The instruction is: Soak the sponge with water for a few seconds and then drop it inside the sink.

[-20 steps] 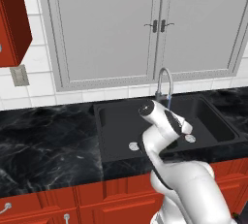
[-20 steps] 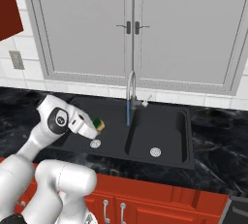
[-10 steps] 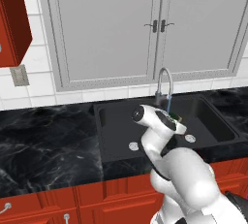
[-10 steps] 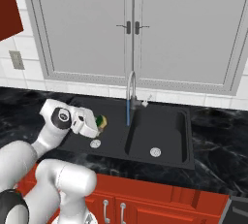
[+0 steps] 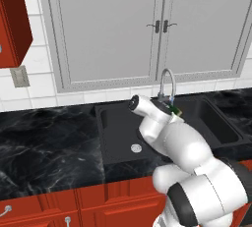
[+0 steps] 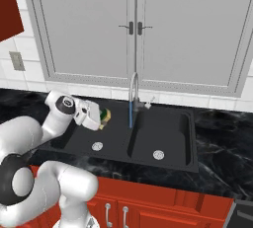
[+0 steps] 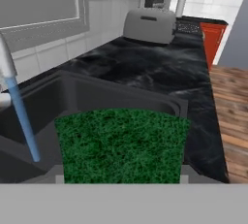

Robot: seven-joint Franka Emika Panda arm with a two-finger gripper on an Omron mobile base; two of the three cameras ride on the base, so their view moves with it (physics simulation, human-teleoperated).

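Note:
My gripper (image 6: pixel 101 117) is shut on the sponge (image 6: pixel 105 117), yellow with a dark green scrub layer, and holds it in the air over the left basin of the black sink (image 6: pixel 148 123). The water (image 6: pixel 131 114) falls as a thin blue stream from the silver gooseneck faucet (image 6: pixel 133 86), a short way right of the sponge and apart from it. In the hand view the sponge's green face (image 7: pixel 121 145) lies low in the middle, with the water (image 7: pixel 23 123) to its left. From the left base view the gripper (image 5: pixel 173 111) and sponge (image 5: pixel 175 110) sit just below the faucet (image 5: pixel 167 79).
Black marbled countertop (image 6: pixel 217 148) surrounds the sink, and each basin has a round silver drain (image 6: pixel 97 146). Grey cabinet doors (image 6: pixel 133 24) stand behind the faucet. A silver toaster (image 7: pixel 149 24) rests on the counter beyond the sink. Red drawers (image 5: pixel 98 206) run below.
The gripper with the sponge has risen a little and moved closer to the faucet and its stream. The arm has swung with it.

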